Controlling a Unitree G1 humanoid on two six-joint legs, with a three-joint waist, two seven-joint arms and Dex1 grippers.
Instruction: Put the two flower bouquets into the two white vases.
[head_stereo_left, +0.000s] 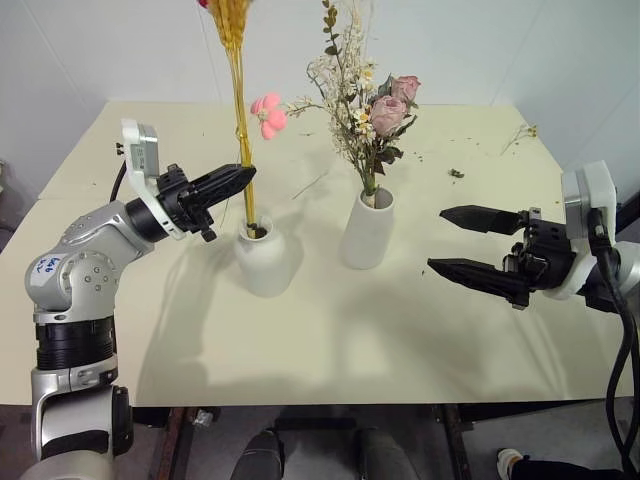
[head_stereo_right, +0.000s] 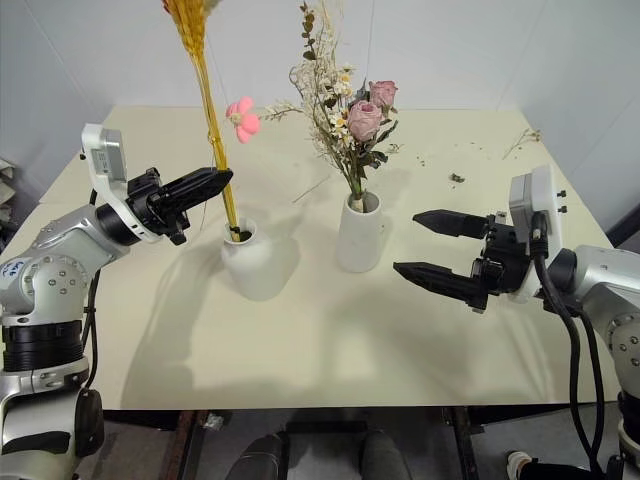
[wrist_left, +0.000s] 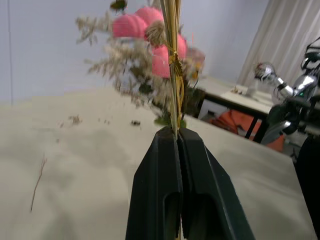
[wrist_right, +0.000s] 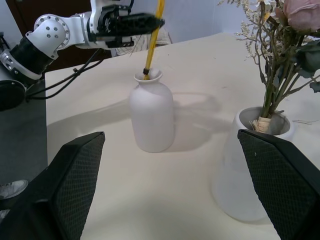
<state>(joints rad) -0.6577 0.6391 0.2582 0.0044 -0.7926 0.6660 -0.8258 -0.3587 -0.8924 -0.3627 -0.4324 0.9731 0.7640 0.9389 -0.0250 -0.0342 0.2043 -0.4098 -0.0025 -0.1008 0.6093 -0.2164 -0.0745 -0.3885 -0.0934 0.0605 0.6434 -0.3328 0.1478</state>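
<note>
A pale cream table (head_stereo_left: 330, 350) is carrying two white vases near its middle: a shorter bottle-shaped vase (head_stereo_left: 264, 259) and, just beside it, a taller tapered vase (head_stereo_left: 368, 229). Small dark crumbs (head_stereo_left: 456, 173) and what may be a dried sprig (head_stereo_left: 520, 135) are lying scattered toward the far right corner.

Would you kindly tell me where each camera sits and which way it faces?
Left and right eye views: on the head, looking forward and down on the table, both arms showing.
Left wrist view: along the shut left gripper clamping the slim bunch.
Right wrist view: between the open right gripper fingers toward both vases.
Shared: the bottle vase, the tall vase and the rose bunch.
</note>
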